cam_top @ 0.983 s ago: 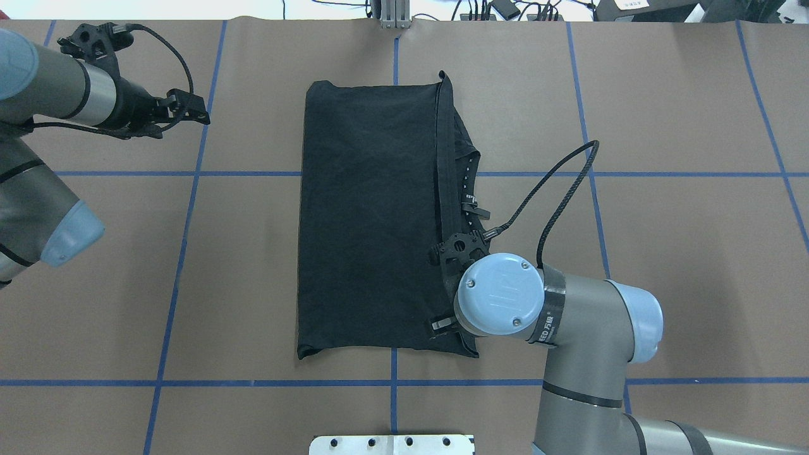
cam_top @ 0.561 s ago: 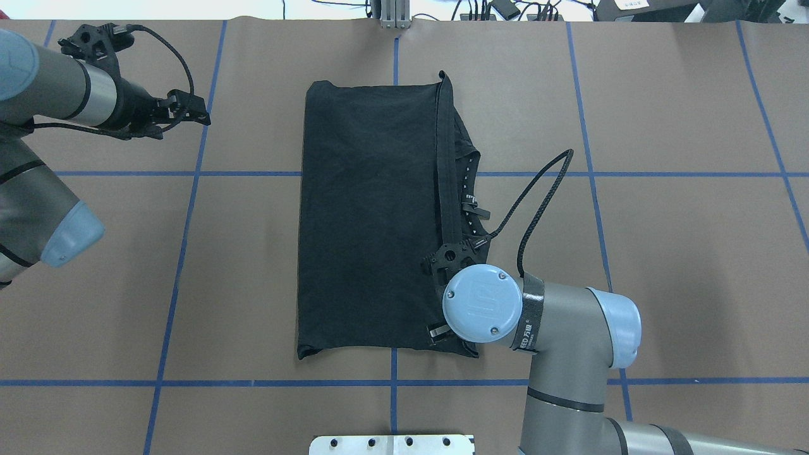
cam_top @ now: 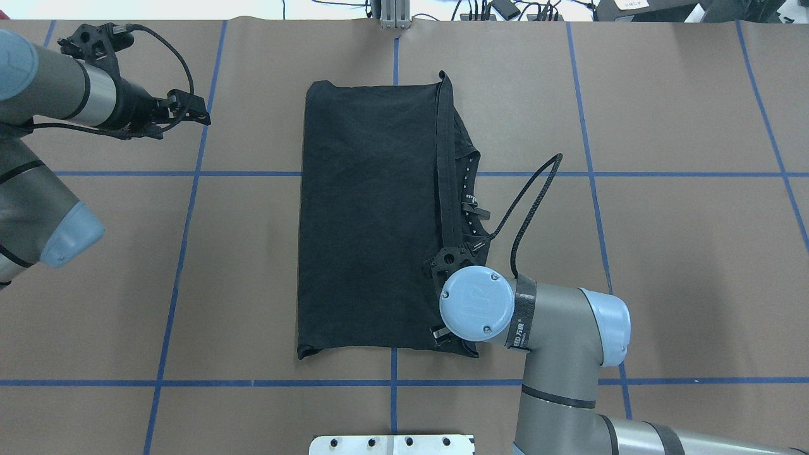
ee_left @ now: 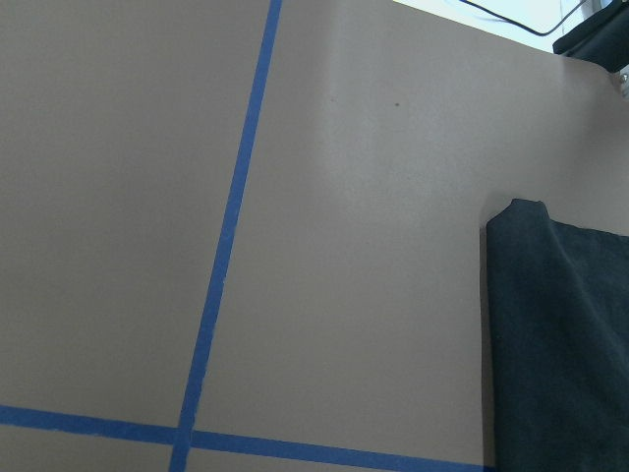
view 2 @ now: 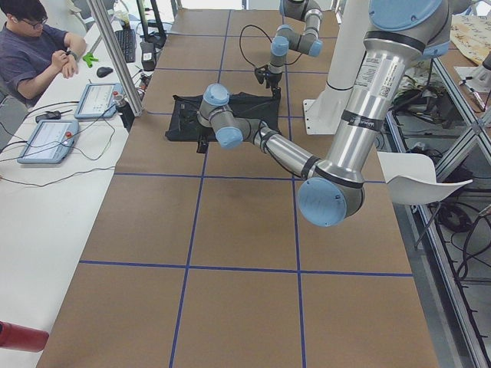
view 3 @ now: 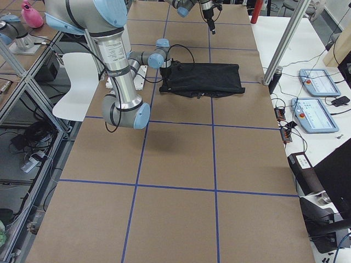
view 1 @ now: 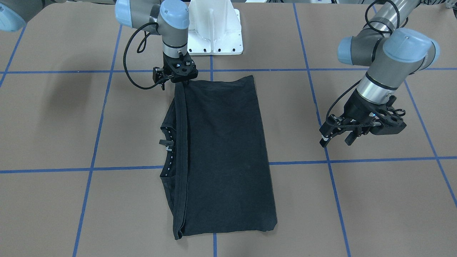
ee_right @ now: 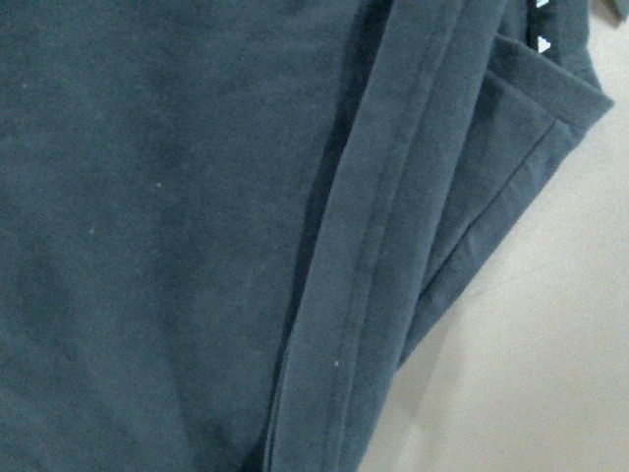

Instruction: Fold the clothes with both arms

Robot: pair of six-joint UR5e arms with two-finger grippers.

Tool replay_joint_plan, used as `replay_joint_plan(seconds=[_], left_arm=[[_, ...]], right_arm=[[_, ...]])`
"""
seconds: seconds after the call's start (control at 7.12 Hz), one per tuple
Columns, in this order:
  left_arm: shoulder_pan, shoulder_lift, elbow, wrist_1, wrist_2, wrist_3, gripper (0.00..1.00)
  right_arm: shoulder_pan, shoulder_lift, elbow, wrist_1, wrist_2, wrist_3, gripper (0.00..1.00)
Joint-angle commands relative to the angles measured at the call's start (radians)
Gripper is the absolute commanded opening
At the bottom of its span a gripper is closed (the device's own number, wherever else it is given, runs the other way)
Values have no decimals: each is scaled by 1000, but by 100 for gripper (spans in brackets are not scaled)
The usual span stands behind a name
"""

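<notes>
Hovering left gripper (view 1: pixel 335 142) gapes empty; right gripper (view 1: pixel 182 81) meets T-shirt (view 1: pixel 225 153) corner, wide open.

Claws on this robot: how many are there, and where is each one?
2. The left claw hangs over the table, apart from the shirt. The right claw is at the shirt's corner by the base.

The overhead camera looks steeply down on the counter (cam_top: pixel 695 253) from behind the robot, with the white base plate (cam_top: pixel 392 444) at 6 o'clock. The front-facing one looks back from the opposite side, with that plate at 12 o'clock. Two end cameras look along the counter from farther off and both wrist cameras sit close; every view catches the black T-shirt (cam_top: pixel 366 215).
</notes>
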Motion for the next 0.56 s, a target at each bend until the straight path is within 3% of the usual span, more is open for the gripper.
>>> replay_joint_plan(seconds=[0.0, 0.42], left_arm=[[1, -1, 1, 0, 0, 0, 100], [3, -2, -1, 0, 0, 0, 100]], right_arm=[[-2, -1, -5, -2, 7, -1, 100], [9, -3, -18, -4, 11, -3, 100]])
